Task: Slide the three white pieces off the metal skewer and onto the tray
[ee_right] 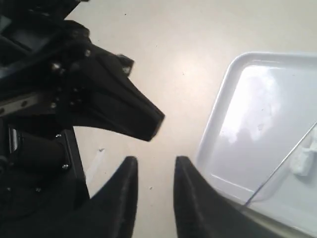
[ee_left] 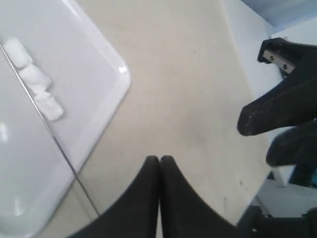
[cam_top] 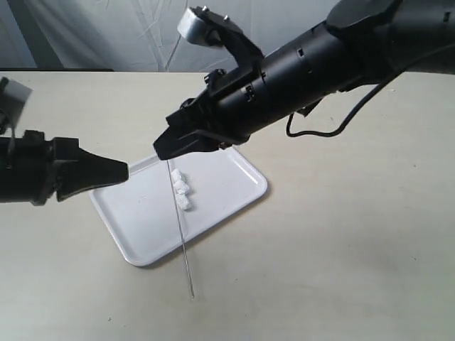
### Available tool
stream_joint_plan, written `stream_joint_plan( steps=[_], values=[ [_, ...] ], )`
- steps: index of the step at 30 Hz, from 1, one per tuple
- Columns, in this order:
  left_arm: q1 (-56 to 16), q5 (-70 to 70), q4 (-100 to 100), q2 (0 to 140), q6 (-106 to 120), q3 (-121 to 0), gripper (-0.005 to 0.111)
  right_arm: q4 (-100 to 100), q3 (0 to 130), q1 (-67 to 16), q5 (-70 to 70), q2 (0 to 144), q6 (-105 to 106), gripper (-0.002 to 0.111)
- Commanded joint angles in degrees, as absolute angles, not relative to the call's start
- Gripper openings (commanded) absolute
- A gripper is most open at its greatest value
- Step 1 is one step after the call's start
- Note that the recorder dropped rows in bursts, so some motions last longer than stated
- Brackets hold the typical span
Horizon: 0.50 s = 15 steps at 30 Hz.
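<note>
Exterior view: the metal skewer [cam_top: 183, 241] lies long-axis from under the right gripper [cam_top: 161, 150], across the tray [cam_top: 142, 220], over its near rim and onto the table [cam_top: 341, 234]. The three white pieces [cam_top: 182, 189] line it on the tray, though whether they are threaded is unclear. The right arm slants down. The left gripper [cam_top: 124, 170] reaches in level.

Left wrist view: the left gripper [ee_left: 159, 159] is pressed closed and empty, over the table beside the tray [ee_left: 94, 74]. The skewer [ee_left: 59, 147] runs diagonally past the pieces [ee_left: 34, 79].

Right wrist view: the right gripper [ee_right: 154, 163] is narrowly parted, with nothing between, beside the tray [ee_right: 218, 124] and the skewer [ee_right: 282, 164].
</note>
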<state>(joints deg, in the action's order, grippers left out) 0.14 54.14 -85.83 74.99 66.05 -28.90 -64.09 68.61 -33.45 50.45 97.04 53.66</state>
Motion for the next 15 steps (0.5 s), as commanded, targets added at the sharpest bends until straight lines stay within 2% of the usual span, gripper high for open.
stream_joint_plan(
  steps=[1,4,7,15],
  values=[
    [0.5,43.6,-74.1,60.0,57.5,-29.0,0.0,-53.3,68.9,-33.2,46.7,90.9,51.3,0.008],
    [0.5,34.2,-61.0,49.3,47.9,-29.0,0.0,-42.8,68.9,-33.2,43.6,86.0,43.7,0.0],
    [0.5,28.8,-48.7,40.6,37.5,-29.0,0.0,-32.0,68.9,-33.2,40.5,81.3,35.4,0.0],
    [0.5,26.8,-16.2,27.9,11.7,-29.0,0.0,-4.3,66.2,-33.2,35.3,71.5,13.1,0.0]
  ],
)
